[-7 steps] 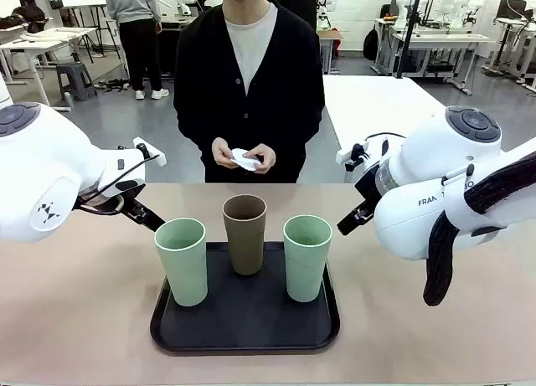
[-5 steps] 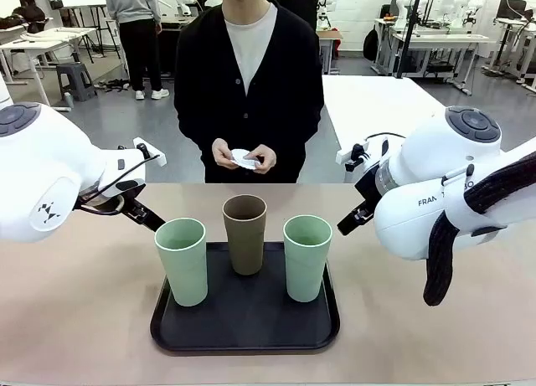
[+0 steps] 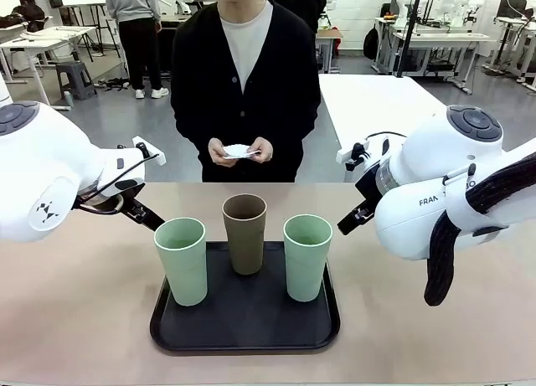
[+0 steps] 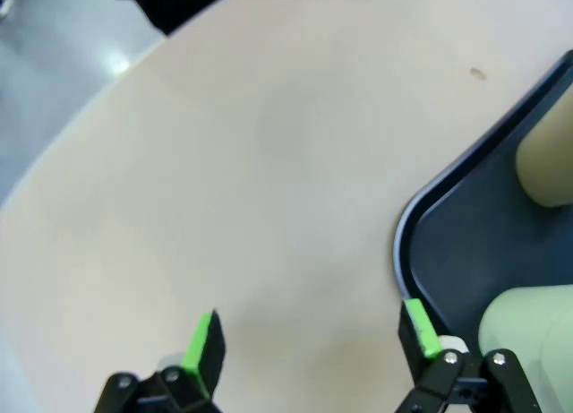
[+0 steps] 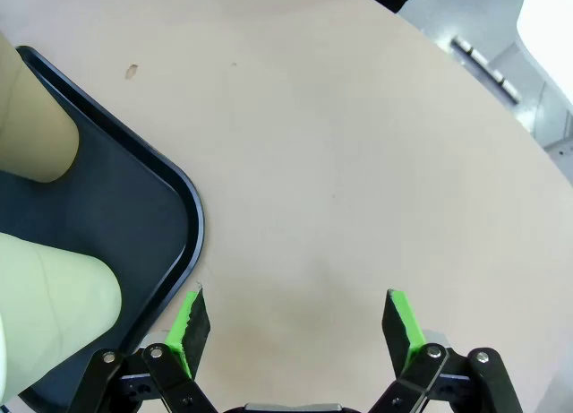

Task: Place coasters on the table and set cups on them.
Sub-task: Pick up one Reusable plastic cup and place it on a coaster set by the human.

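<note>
Standing on the black tray [image 3: 244, 331] at lower centre of the front view, all three cups are yet to be moved: the left mint cup [image 3: 182, 260], the brown cup [image 3: 244, 234] behind the middle, and the right mint cup [image 3: 306, 256]. The coasters [image 3: 238, 151] are not down either; a small white bundle sits in the person's hands [image 3: 264, 151] at upper centre of the frame, above the far edge of the table [image 3: 75, 319]. How many discs are in it cannot be told. Judged from this, the task has hardly begun: every coaster has to be laid on the tabletop, and each cup lifted off the tray onto one.

In the left wrist view, the left gripper [image 4: 309, 337] hangs over bare tabletop at the bottom of the frame, its green pads [image 4: 204, 339] spread wide with nothing between them; the tray's rounded corner lies just beside the right-hand pad. In the right wrist view, the right gripper [image 5: 295, 319] is likewise spread wide and empty, one pad by the tray's rim at lower left, the other over bare table.
</note>
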Available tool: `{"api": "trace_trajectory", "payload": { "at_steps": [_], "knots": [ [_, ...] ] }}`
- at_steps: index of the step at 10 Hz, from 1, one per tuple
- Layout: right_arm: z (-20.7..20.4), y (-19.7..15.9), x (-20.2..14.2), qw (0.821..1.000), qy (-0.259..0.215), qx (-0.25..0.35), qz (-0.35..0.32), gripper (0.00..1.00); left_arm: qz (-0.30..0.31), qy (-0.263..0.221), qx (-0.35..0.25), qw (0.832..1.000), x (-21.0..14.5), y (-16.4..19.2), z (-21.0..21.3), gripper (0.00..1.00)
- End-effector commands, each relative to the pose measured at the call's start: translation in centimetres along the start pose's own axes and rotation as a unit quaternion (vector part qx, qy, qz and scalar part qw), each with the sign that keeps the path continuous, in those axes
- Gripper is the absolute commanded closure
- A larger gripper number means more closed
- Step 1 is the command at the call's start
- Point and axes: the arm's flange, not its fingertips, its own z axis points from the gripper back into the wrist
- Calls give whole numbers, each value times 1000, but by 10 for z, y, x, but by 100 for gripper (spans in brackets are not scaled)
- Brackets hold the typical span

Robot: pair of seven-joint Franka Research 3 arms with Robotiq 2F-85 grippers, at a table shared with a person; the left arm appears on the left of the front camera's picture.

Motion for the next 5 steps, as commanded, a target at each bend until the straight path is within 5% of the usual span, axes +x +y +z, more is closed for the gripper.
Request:
{"api": "trace_trajectory", "payload": {
  "at_steps": [1,5],
  "knots": [
    [0,0,0,1000,0,0,0,0,0,0,0,1000,0,0,0,0],
    [0,0,0,1000,0,0,0,0,0,0,0,1000,0,0,0,0]
  ]
}}
